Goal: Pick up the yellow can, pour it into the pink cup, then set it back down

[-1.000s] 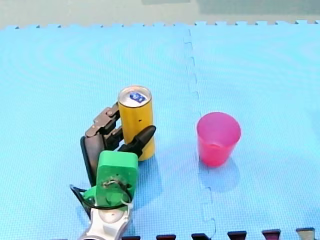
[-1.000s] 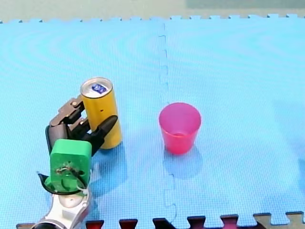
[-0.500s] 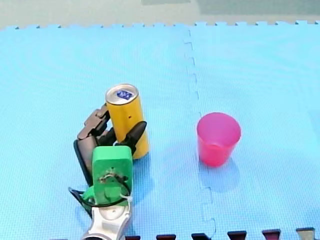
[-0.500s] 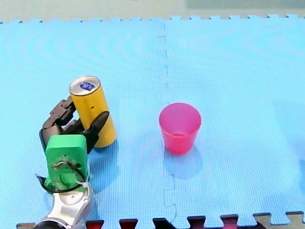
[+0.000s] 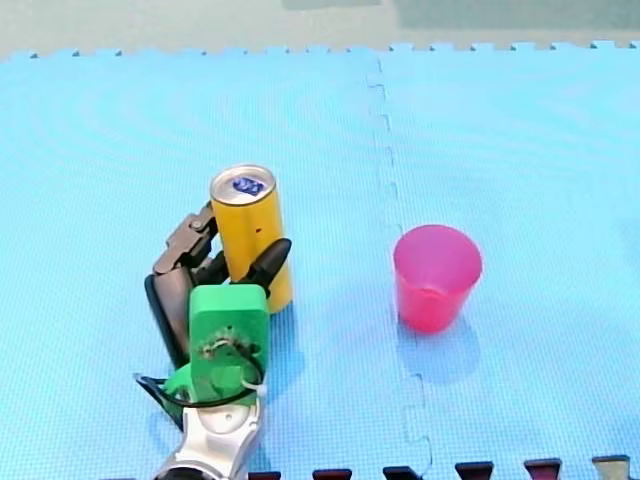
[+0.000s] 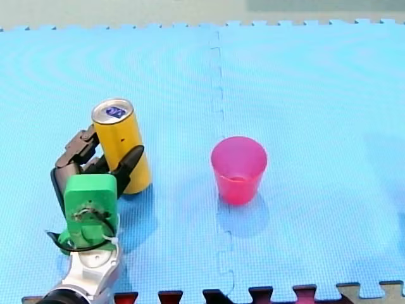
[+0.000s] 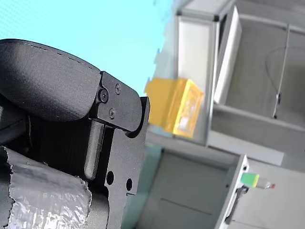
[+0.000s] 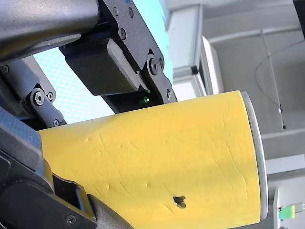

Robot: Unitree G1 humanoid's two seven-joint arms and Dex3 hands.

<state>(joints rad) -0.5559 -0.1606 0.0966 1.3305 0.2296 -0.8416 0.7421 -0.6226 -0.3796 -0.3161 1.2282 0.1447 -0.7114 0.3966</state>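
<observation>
- The left hand (image 5: 192, 288) had its black fingers (image 5: 270, 266) clenched around the yellow can (image 5: 250, 228), with the thumb on the can's right side and the other fingers on its left.
- The can leaned slightly, with its silver top tipped toward the left, over the near left of the blue foam mat (image 5: 520, 150).
- A green wrist block (image 5: 228, 325) sat just nearer than the hand.
- The pink cup (image 5: 436, 278) stood upright, well apart to the can's right, across the mat's seam (image 5: 386, 150).

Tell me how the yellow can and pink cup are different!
The yellow can is tall and thin; the pink cup is shorter and wider. The can has a closed top; the cup is open. The left robot hand grips the can, which leans; the cup stands upright, untouched. Both are round.
</observation>
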